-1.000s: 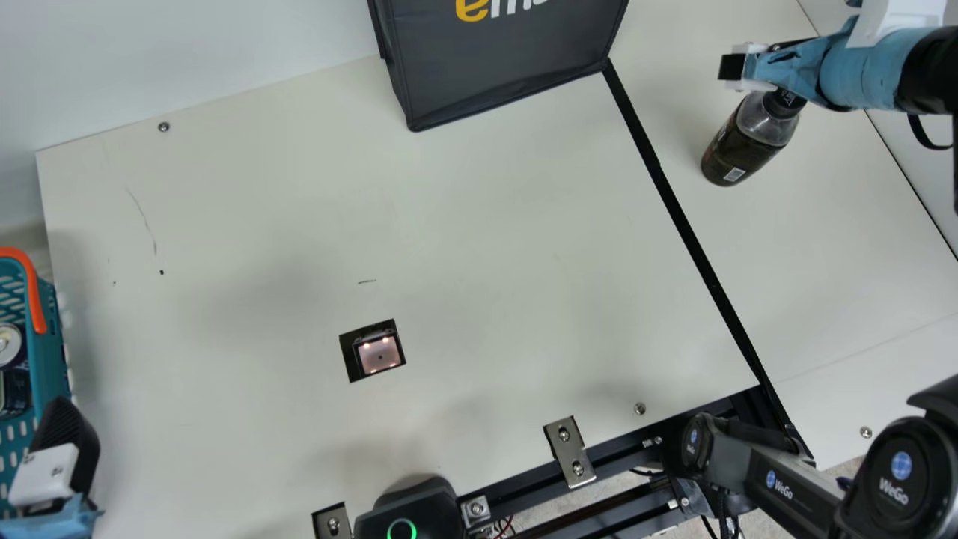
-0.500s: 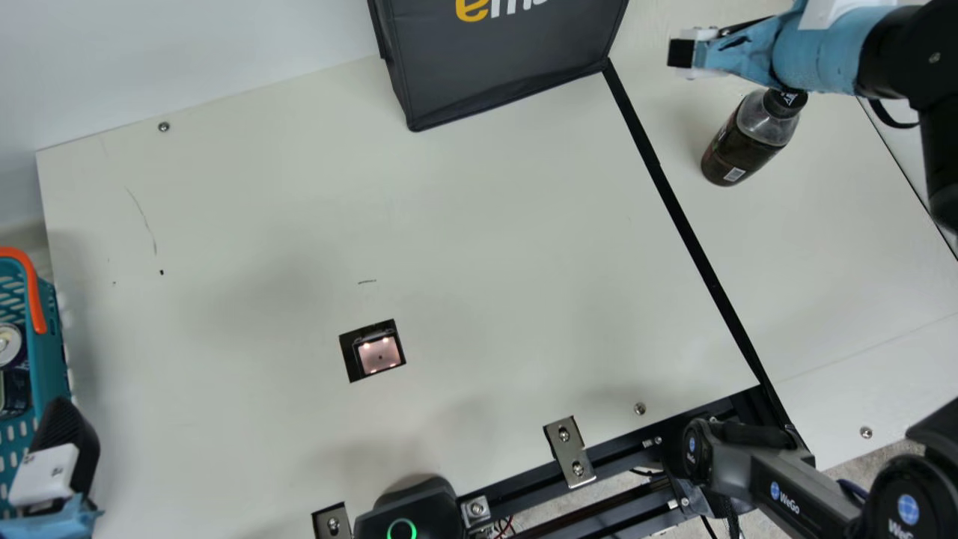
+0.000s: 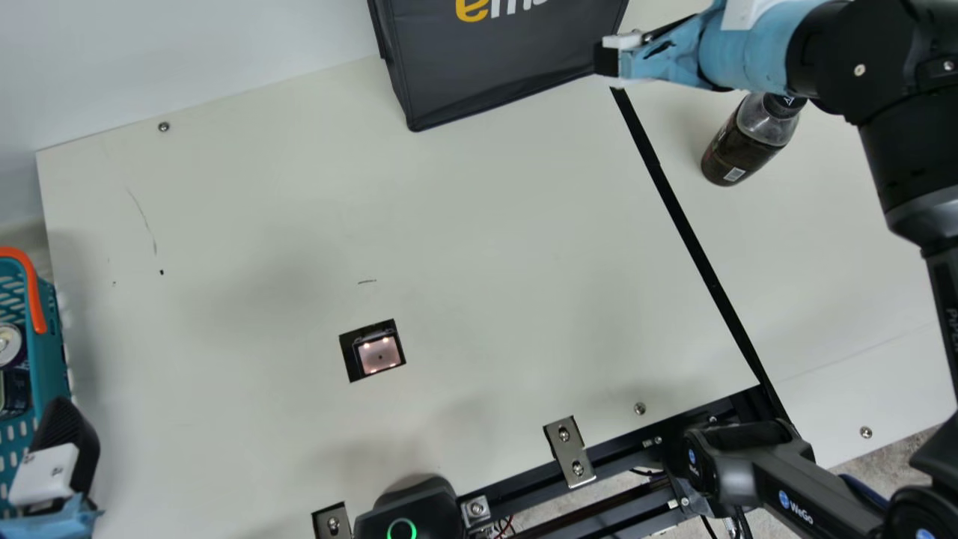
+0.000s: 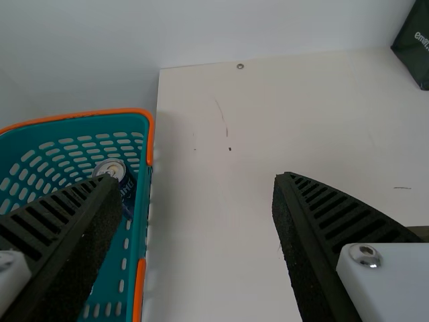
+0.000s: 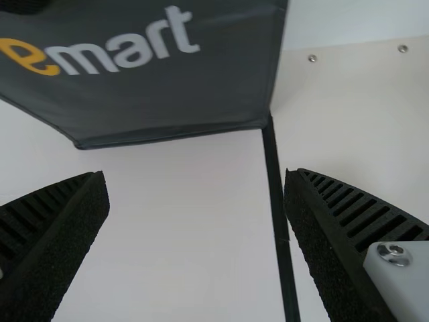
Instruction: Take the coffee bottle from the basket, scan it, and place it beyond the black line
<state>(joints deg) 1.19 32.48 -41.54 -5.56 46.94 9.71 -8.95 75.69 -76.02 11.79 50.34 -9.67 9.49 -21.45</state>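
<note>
The dark coffee bottle (image 3: 745,142) stands on the table to the right of the black line (image 3: 688,232), clear of it. My right gripper (image 3: 608,58) hangs over the line's far end, left of the bottle and apart from it; in the right wrist view my right gripper (image 5: 196,194) is open and empty. At the left edge, beside the teal basket (image 3: 49,337), is my left gripper (image 3: 63,442). In the left wrist view my left gripper (image 4: 194,194) is open with nothing held, and the basket (image 4: 137,235) has a can (image 4: 115,173) inside.
A dark grey bag (image 3: 501,67) stands at the back, near the line's far end. A scanner window (image 3: 378,354) with lights is set in the table's front middle. Metal brackets (image 3: 569,451) and a black frame line the front edge.
My right gripper has moved left, from above the bottle to over the black line's far end near the bag. The bottle stays where it was, and the left arm has kept still.
</note>
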